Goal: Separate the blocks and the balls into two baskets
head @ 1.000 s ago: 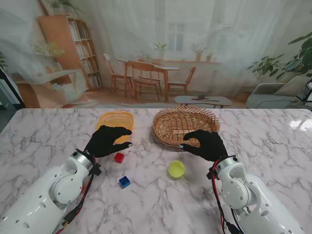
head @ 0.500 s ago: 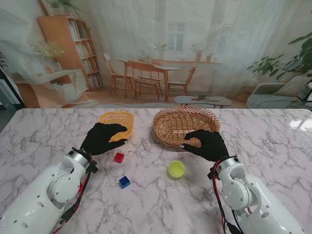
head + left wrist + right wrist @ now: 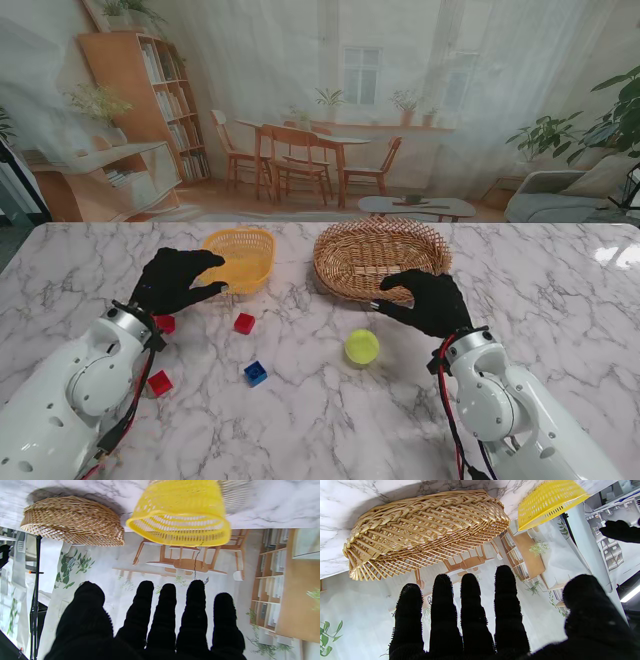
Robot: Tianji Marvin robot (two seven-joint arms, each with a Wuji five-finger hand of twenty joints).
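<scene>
Blocks and ball lie loose on the desk; both hands are empty, fingers spread.

Three red blocks and a blue one sit toward the desk's near-left part: one red block mid-desk, the blue block nearer the near edge, a second red block just beside the left wrist, and a third red block by the left forearm. The yellow-green ball rests apart, near the desk's middle. Both baskets stand toward the far edge, the yellow basket left of the wicker basket, seemingly one for each kind. The left hand hovers by the yellow basket and the right hand by the wicker one, each likely assigned to its own side; neither holds anything.
</scene>
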